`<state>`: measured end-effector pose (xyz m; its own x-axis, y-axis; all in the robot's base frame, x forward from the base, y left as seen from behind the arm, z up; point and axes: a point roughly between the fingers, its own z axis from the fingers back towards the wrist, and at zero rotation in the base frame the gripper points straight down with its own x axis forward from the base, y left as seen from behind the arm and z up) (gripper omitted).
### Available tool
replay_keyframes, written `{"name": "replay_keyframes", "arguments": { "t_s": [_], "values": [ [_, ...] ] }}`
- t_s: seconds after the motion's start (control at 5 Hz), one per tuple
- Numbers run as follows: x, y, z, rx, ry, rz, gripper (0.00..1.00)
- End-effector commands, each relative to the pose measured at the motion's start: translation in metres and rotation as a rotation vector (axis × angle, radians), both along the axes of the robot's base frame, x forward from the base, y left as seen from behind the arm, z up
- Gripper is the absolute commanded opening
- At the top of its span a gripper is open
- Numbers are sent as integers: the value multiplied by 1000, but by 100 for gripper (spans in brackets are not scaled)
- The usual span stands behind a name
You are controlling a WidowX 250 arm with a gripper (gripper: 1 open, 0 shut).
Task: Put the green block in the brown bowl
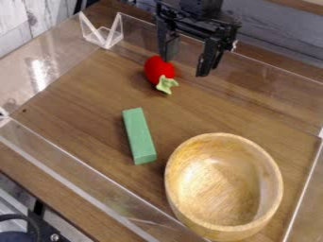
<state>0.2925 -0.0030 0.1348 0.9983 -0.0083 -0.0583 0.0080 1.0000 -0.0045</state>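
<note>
Brown bowl: the large round light-brown wooden bowl [225,185] with visible grain and a thick rim sits nearest, at about 5 o'clock on the wooden tabletop [76,99], upright, its hollow holding nothing.
Green block: the long, flat mint-green rectangular bar [138,135] lies flat on the tabletop just beside the bowl at its 10 o'clock, apart from the rim, its long axis running from 12 toward 6 o'clock with a slight lean.
Clear wall: a low transparent plastic barrier [76,184] runs around the tabletop's edges.
Red toy: a small red strawberry-like toy with a green leaf [159,72] rests farther back, at about 12 o'clock from the green block and well apart from it.
Pincer: the black pincer [186,59] hangs pointing down at the far side, near 12 o'clock, its two fingers spread wide and gripping nothing; one finger [207,62] stands just beside the red toy at its 3 o'clock.
Clear stand: a small transparent angular holder [101,31] sits farthest, near 11 o'clock.
</note>
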Motion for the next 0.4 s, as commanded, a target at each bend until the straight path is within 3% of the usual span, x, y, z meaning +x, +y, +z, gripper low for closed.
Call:
{"name": "replay_keyframes", "arguments": {
  "t_s": [0.0, 0.2],
  "values": [
    [-10, -2, -5, -3, 24, 74, 100],
    [-27, 1, -7, -18, 24, 220, 100]
  ]
}}
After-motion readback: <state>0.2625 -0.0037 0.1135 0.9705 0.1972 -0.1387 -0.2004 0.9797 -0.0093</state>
